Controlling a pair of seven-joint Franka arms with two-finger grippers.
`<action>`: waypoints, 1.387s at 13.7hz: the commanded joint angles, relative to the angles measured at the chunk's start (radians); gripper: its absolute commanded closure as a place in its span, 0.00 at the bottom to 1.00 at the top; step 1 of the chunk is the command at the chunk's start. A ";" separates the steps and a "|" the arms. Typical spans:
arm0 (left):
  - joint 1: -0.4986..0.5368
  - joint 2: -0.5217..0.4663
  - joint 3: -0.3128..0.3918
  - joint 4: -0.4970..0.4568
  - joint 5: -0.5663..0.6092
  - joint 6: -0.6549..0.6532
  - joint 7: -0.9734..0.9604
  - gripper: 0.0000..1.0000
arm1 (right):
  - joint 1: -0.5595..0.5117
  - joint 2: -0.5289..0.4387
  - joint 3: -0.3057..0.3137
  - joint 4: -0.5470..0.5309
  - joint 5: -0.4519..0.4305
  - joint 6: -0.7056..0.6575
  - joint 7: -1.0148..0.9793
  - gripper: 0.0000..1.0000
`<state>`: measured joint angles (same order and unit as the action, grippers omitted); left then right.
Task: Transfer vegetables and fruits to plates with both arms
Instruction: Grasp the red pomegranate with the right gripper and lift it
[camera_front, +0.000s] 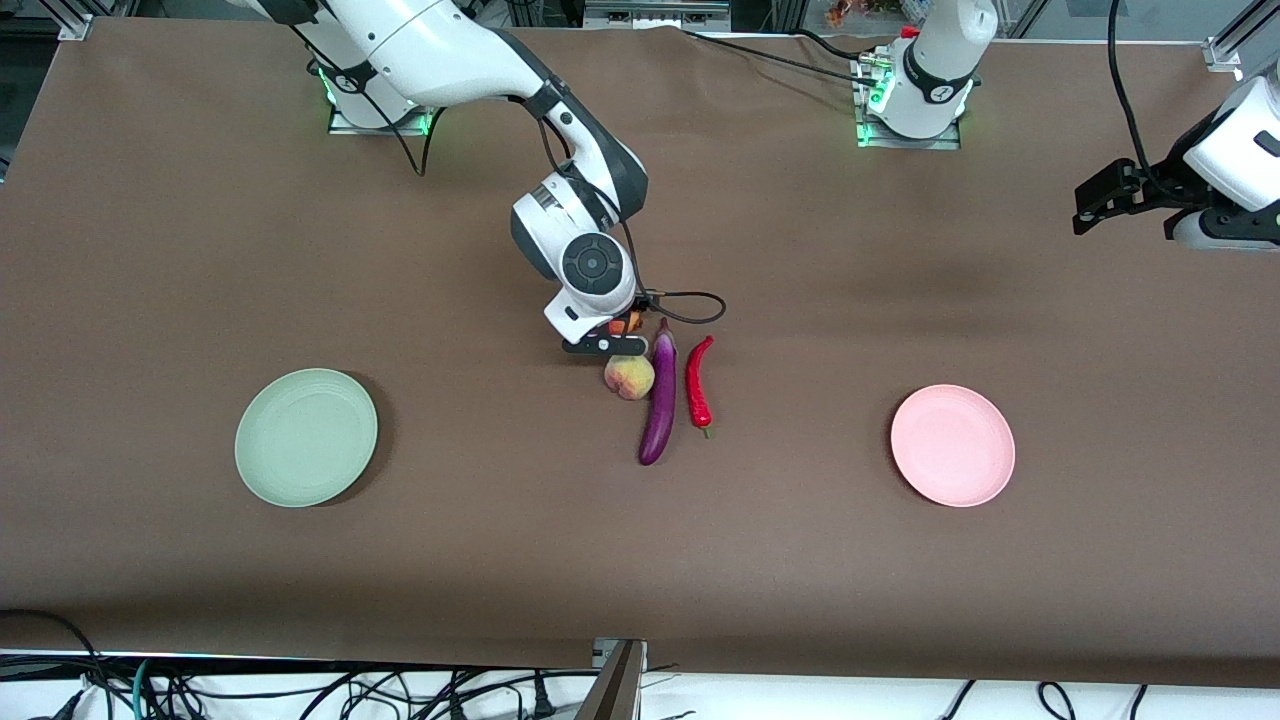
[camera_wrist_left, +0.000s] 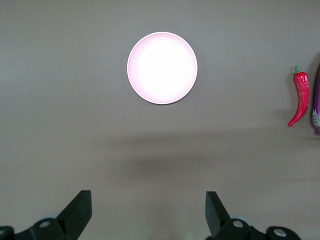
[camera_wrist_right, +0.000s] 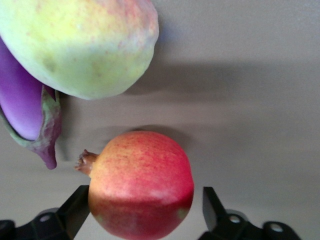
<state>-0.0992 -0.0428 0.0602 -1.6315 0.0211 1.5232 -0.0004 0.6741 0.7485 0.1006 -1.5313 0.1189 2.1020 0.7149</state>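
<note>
My right gripper (camera_front: 606, 340) is low over the table, open, with a finger on either side of the red fruit (camera_wrist_right: 142, 185). One finger is at the fruit's skin and the other stands clear of it. The red fruit barely shows in the front view (camera_front: 631, 323). The pale peach (camera_front: 629, 377) lies just nearer the camera, touching the purple eggplant (camera_front: 659, 400). The red chili (camera_front: 697, 385) lies beside the eggplant. The peach (camera_wrist_right: 80, 45) and the eggplant's stem end (camera_wrist_right: 30, 115) also show in the right wrist view. My left gripper (camera_front: 1100, 200) waits open and empty (camera_wrist_left: 148, 200), high at its end of the table.
The mint green plate (camera_front: 306, 437) lies toward the right arm's end of the table, the pink plate (camera_front: 952, 445) toward the left arm's end. The left wrist view shows the pink plate (camera_wrist_left: 162, 67), the chili (camera_wrist_left: 300, 97) and the eggplant's edge (camera_wrist_left: 317, 110). A black cable (camera_front: 690, 305) loops beside the right gripper.
</note>
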 joint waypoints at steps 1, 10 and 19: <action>-0.007 -0.002 0.000 0.021 0.008 -0.025 -0.003 0.00 | 0.007 0.008 -0.007 0.013 0.016 0.021 -0.028 0.48; -0.008 0.003 -0.059 0.028 0.008 -0.025 -0.006 0.00 | -0.140 -0.141 -0.033 0.017 0.021 -0.166 -0.237 0.81; -0.011 0.141 -0.094 0.048 0.023 -0.093 0.006 0.00 | -0.313 -0.156 -0.341 0.017 -0.024 -0.277 -0.677 0.80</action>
<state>-0.1072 0.0529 -0.0300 -1.6303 0.0210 1.4676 -0.0039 0.4168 0.5939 -0.2213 -1.5071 0.0992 1.7975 0.1505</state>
